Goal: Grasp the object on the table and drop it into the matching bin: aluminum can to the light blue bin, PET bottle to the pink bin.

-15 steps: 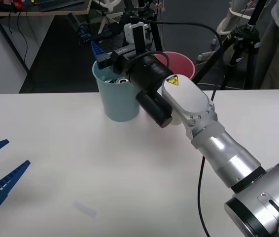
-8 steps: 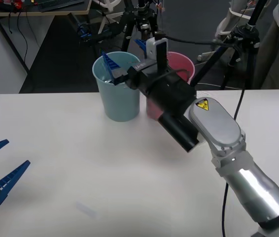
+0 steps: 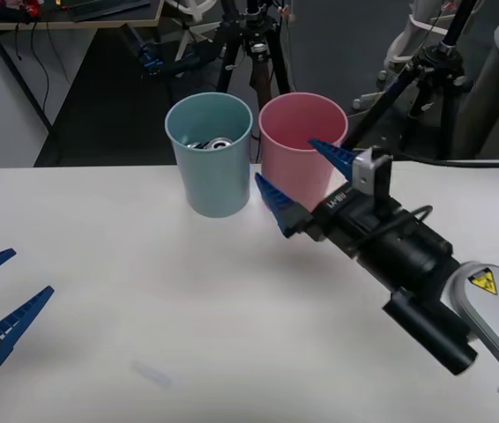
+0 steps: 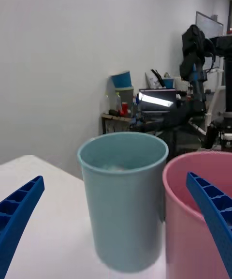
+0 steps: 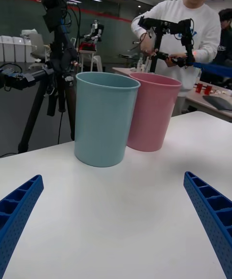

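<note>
Silver-grey metal glinted inside the light blue bin (image 3: 210, 163), where the aluminum can (image 3: 219, 143) lay just below the rolled rim, in the upper middle of the front frame. The pink bin (image 3: 301, 150) stood touching or just beside it on the right, both on the white tabletop (image 3: 188, 300) near its far edge. The right pincer (image 3: 307, 178) hung in the centre right of the frame, in front of the pink bin, its blue ribbed fingers (image 3: 275, 201) spread wide with nothing between them. The left pincer (image 3: 1, 291) sat at the lower left edge of the frame, well apart from the bins, likewise spread wide and holding nothing. From the right wrist, both bins rose close ahead, the light blue bin (image 4: 123, 197) beside the pink one (image 4: 193, 211).
</note>
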Controlling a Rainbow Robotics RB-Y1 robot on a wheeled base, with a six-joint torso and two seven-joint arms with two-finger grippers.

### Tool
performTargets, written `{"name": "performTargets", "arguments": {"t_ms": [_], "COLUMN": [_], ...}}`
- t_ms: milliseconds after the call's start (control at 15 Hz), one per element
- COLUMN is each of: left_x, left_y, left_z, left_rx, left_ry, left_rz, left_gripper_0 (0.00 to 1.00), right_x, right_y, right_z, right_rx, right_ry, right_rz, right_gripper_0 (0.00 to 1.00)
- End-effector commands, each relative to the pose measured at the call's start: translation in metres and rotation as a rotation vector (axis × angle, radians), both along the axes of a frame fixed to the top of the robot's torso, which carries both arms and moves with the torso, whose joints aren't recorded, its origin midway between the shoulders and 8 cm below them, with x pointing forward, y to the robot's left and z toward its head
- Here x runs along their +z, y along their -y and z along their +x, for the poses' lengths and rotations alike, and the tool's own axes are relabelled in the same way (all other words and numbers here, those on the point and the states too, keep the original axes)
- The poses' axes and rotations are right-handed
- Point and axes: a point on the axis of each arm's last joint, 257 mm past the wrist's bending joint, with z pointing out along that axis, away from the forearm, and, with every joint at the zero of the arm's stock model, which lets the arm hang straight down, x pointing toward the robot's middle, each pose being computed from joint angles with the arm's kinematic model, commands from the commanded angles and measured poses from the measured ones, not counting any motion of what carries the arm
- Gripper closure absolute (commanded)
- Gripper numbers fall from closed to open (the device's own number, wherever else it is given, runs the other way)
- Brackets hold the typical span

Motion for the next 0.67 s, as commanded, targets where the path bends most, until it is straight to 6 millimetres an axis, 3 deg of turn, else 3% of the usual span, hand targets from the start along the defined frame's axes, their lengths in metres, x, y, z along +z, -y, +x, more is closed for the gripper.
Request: {"name": "performTargets", "arguments": {"t_ms": [67,467,667], "left_x": [0.0,0.0,0.0], "left_y": [0.0,0.0,0.0], "left_z": [0.0,0.0,0.0], "left_rx": [0.0,0.0,0.0], "left_ry": [0.0,0.0,0.0], "left_rz": [0.0,0.0,0.0], "left_gripper_0": [0.0,0.0,0.0], "right_x": [-0.028,-0.065,-0.073], "right_y": [0.046,0.145,0.181], "right_z": [-0.026,-0.088,-0.117], "right_rx": [0.01,-0.007,-0.01], "right_ry": [-0.043,-0.108,-0.14], "right_rz": [-0.056,-0.158,-0.17], "right_gripper_0": [0.0,0.0,0.0]}}
